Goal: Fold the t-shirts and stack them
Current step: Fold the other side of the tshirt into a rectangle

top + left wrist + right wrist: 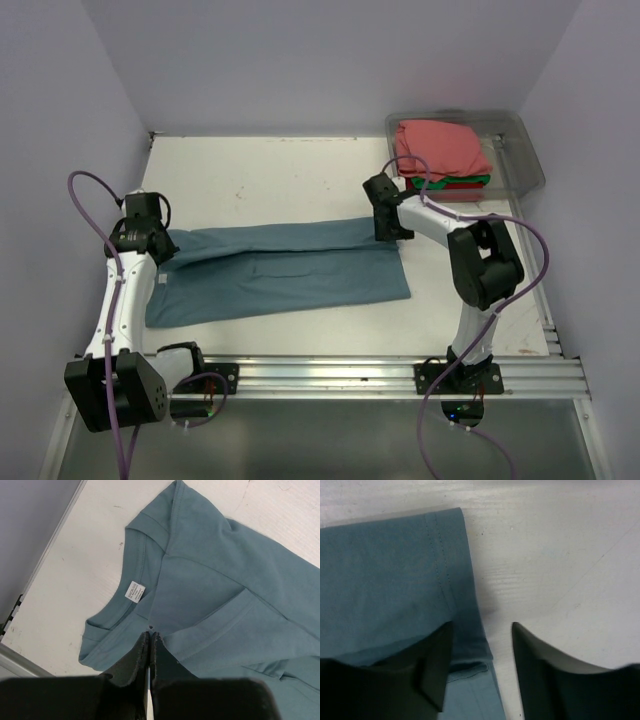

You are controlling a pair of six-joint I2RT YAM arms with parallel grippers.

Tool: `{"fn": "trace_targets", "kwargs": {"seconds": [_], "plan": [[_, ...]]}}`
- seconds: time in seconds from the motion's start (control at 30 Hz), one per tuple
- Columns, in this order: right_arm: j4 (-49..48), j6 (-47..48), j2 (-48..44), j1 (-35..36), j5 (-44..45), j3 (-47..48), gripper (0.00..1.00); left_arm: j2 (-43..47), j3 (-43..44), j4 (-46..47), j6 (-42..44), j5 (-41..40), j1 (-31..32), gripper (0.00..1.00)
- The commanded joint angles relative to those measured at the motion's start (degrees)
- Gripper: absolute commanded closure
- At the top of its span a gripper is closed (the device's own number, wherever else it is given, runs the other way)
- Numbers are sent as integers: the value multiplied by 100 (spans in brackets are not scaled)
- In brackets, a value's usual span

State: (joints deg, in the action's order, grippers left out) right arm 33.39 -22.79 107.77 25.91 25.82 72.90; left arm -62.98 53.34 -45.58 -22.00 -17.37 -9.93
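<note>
We see a white bench (300,180) between pale purple walls (300,60). A dusty slate-blue cotton t-shirt (290,275) lies across it. Left fingers (136,666) pinch its collar end; right fingers (434,670) hang open at its hem.

We can see only one label: a small white cloth tag (134,591) sewn inside the neck of the soft slate-blue cotton t-shirt (225,580). It has tiny grey print on it, but the letters are too small for us to read. We can read no other words, numbers or signs.
</note>
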Motion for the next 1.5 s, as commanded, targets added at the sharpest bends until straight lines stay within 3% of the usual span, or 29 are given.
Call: {"fn": "trace_targets", "kwargs": {"seconds": [0.0,0.07,0.1,0.6,0.7,0.73,0.87,0.97,1.1,1.17,1.2,1.23,1.27,1.3,1.37,1.4,1.47], "plan": [[168,-94,-352,54,1,39,41,40,212,-56,-76,-83,18,97],[212,-112,-423,81,2,57,28,49,212,-56,-76,-74,18,97],[221,-138,-527,89,-16,101,27,49,212,-56,-76,-57,18,97],[107,-253,-537,125,-587,672,30,-65,150,-73,-94,445,18,93],[63,-235,-528,125,-622,638,30,-170,194,-240,-234,305,18,67],[37,-235,-537,125,-596,620,30,-205,212,-388,-391,217,18,54],[36,-200,-555,125,-578,602,30,-311,264,-706,-867,-91,18,25],[1,-182,-564,125,-596,585,30,-154,212,-663,-1034,127,18,16],[-104,-130,-468,125,-762,585,32,189,37,19,-1000,742,27,15],[-218,-103,-415,116,-1156,550,38,286,-95,399,-999,1103,18,17],[-393,-77,-388,116,-1333,541,66,269,-244,775,-999,1208,18,23],[-447,-77,-283,125,-1456,549,87,208,-306,962,-1008,1331,18,30],[-482,-86,-222,125,-1597,628,100,-10,-359,1129,-1017,1567,18,40],[-526,-103,-160,125,-1885,663,100,-160,-420,1374,-1078,1674,18,64],[-544,-147,33,116,-2168,751,100,-729,-386,1455,-1175,1962,18,90],[-552,-182,86,125,-2378,769,100,-898,-386,1560,-1262,2009,44,100],[-561,-217,148,142,-2520,734,100,-1258,-430,1675,-1324,2079,88,100]]}}
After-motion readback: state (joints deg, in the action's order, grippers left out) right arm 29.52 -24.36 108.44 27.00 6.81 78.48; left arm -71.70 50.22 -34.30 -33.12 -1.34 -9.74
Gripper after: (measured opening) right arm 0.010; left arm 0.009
